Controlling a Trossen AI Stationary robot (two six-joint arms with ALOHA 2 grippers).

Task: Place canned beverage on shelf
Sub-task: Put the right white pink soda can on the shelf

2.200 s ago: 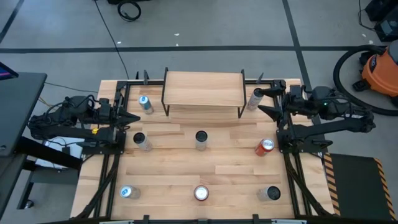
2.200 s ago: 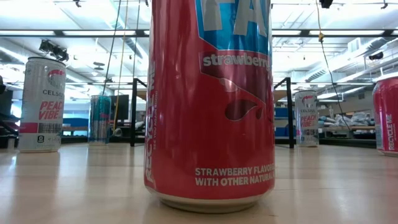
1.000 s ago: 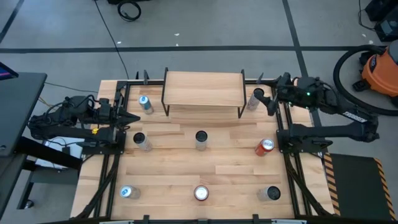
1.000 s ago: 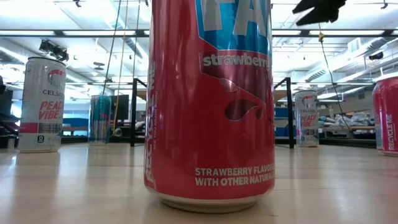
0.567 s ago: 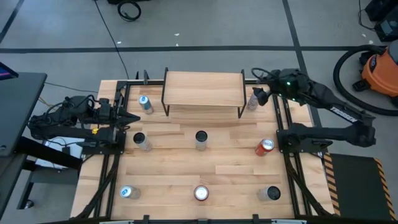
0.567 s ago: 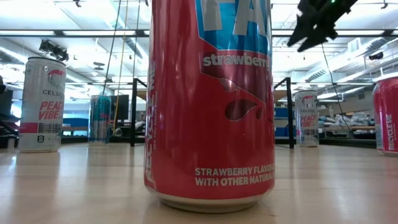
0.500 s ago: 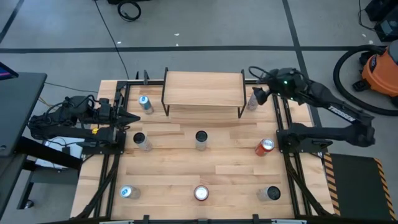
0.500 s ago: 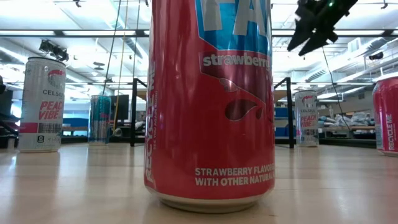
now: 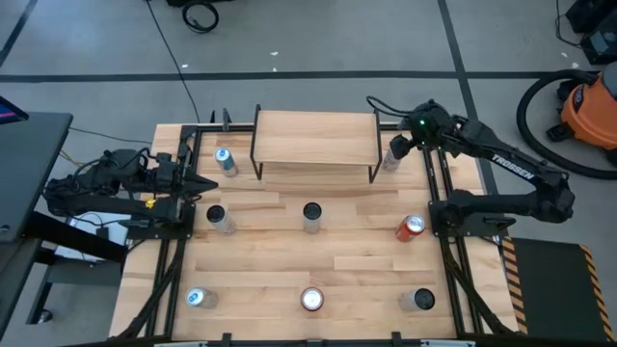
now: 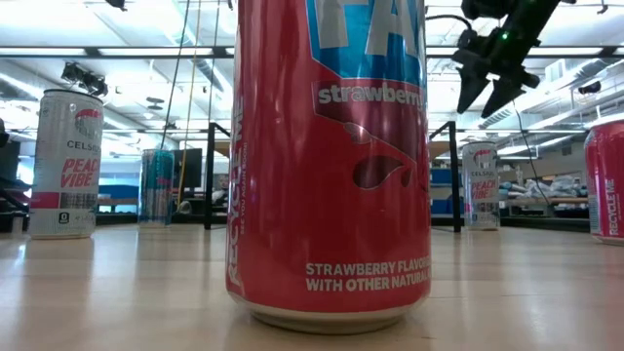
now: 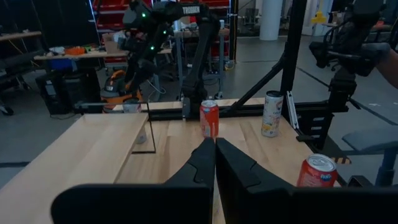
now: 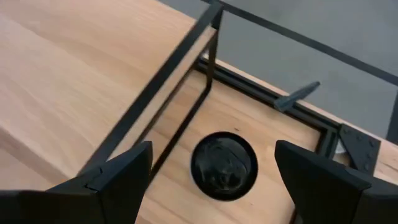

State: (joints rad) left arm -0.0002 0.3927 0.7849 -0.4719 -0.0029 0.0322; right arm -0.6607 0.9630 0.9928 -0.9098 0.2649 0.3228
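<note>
- Right gripper (image 9: 398,146), jaws wide, hovered above a can (image 9: 391,157) beside the shelf (image 9: 314,135), upper right.
- Left gripper (image 9: 207,183), jaws closed, waited at left.

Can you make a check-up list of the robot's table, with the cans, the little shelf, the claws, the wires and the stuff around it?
Surface: wooden table, light planks.
Job's things: shelf at the far edge, nothing on its top; eight cans standing on the table, one can beside the shelf's right end.
Clutter: nothing seen.
Grippers: right gripper open, above that can; left gripper shut, waiting at the table's left edge.
Cables: black cable on the floor.
Surroundings: orange vacuum at right.
</note>
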